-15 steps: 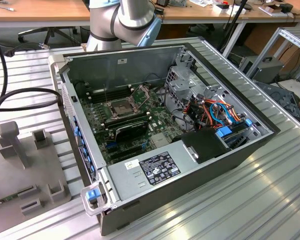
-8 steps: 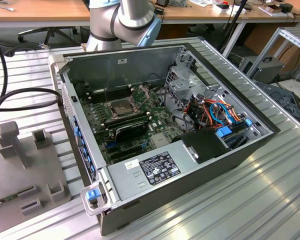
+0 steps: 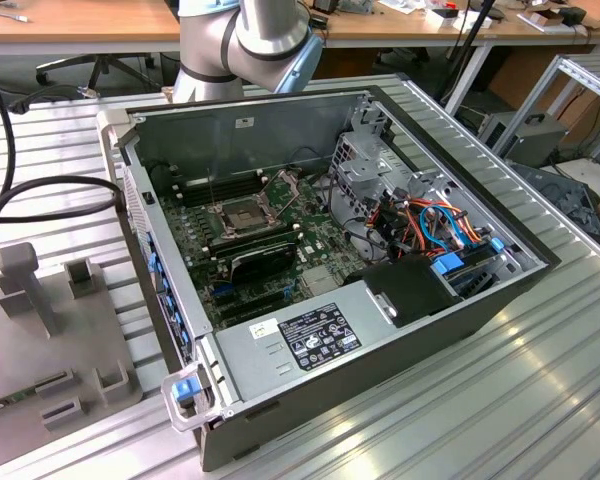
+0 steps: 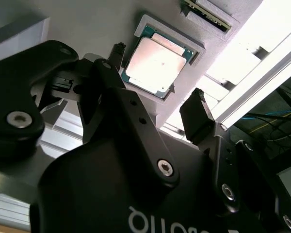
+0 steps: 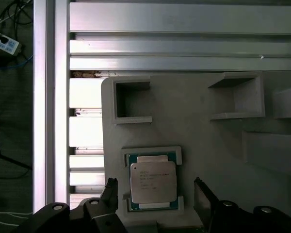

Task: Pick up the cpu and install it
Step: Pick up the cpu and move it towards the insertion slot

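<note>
Lying flat in a shallow square nest of a grey plate, the cpu shows its dull silver top with a thin green rim around it. The gripper hangs over that nest with its two dark fingers spread wide. One finger is on each side of the chip, both are clear of it, and they hold nothing. How high the fingertips stand above the plate cannot be told. The nest's edge nearest the gripper shows between the two fingers.

Further along the plate from the chip are two open box-shaped pockets. The plate rests on a table of ribbed aluminium rails and is cut off by the picture's edge. In the second wrist view a narrow part lies in a slot of the plate beyond the chip, cropped and hard to make out.

In the exterior view a grey plate with similar pockets lies at the exterior view's left. Whether it is the same plate cannot be told. Just to its right stands an open computer case with a green board and a square socket inside. Behind the case the arm is cut off at the top edge.
</note>
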Motion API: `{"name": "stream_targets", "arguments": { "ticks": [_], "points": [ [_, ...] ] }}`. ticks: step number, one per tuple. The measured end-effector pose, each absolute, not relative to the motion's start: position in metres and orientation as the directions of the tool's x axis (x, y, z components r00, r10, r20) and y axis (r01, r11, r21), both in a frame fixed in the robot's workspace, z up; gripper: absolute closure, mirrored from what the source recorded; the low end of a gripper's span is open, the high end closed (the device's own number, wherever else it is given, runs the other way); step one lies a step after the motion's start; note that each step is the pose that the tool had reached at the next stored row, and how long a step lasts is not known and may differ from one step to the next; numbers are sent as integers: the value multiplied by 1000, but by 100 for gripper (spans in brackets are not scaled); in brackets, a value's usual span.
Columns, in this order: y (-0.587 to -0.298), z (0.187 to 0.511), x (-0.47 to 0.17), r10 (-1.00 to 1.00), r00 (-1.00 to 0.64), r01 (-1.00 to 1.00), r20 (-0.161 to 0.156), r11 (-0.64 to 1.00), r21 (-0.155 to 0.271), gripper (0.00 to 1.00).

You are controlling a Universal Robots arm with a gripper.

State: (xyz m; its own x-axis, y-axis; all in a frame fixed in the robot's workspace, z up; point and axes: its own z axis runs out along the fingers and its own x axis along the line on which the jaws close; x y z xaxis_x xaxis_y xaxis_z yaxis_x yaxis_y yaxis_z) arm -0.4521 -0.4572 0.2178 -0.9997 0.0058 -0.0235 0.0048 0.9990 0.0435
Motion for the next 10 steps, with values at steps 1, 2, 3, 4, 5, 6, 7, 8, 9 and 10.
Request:
{"name": "stream_targets", "arguments": {
  "ticks": [1, 2, 3, 4, 5, 6, 7, 8, 9, 10],
  "points": [
    [-457, 218, -452, 6, -1000, 5, -23, 999, 43, 26],
    [-457, 217, -452, 6, -1000, 5, -23, 999, 43, 26],
    [-457, 216, -452, 6, -1000, 5, -23, 999, 43, 26],
    [-457, 215, -452, 6, -1000, 5, -24, 999, 43, 26],
    [-457, 214, -452, 6, -1000, 5, -24, 999, 43, 26],
    [-457, 213, -452, 4, -1000, 3, -23, 999, 43, 26],
    [-457, 212, -452, 1, -1000, 0, -23, 999, 43, 26],
    [-457, 211, -452, -2, -1000, -3, -23, 999, 43, 26],
    [-457, 210, -452, -8, -1000, -9, -23, 999, 43, 26],
    [-457, 209, -451, -21, -1000, -22, -23, 999, 42, 26]
  ]
}}
